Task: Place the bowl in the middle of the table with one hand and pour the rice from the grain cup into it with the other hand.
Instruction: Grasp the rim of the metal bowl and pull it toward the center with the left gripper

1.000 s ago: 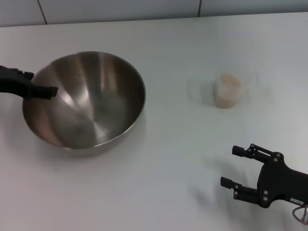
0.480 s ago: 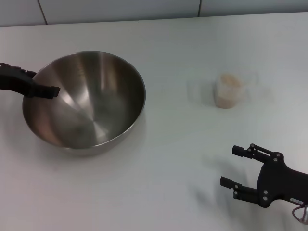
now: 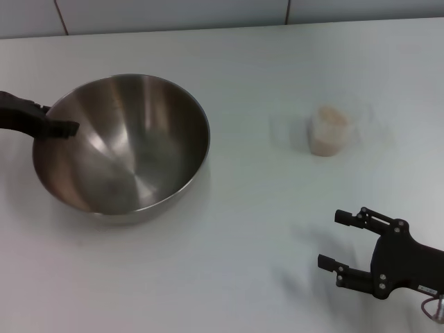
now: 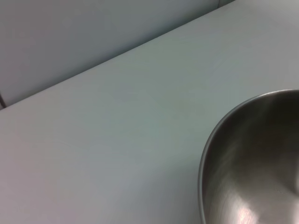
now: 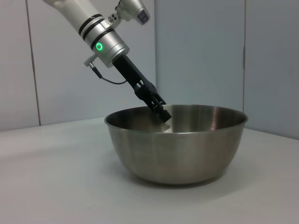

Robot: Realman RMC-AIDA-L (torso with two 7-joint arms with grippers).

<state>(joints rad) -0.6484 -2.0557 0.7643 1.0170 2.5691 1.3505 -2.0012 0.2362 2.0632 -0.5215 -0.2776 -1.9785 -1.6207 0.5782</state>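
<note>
The steel bowl [image 3: 121, 142] stands flat on the white table [image 3: 263, 62], left of centre. My left gripper [image 3: 66, 128] reaches over the bowl's left rim from the left. The right wrist view shows that gripper [image 5: 161, 111] dipping just over the rim of the bowl [image 5: 180, 140]. In the left wrist view only part of the bowl's rim [image 4: 205, 154] shows. The clear grain cup [image 3: 327, 132] stands upright to the right, holding pale rice [image 3: 330, 119]. My right gripper [image 3: 328, 239] hovers open near the front right, well short of the cup, with nothing in it.
A tiled wall [image 3: 173, 14] runs along the table's far edge. Bare tabletop lies between bowl and cup.
The left gripper's tip has drawn back slightly leftward at the bowl's rim. The bowl, the cup and the right arm have not moved.
</note>
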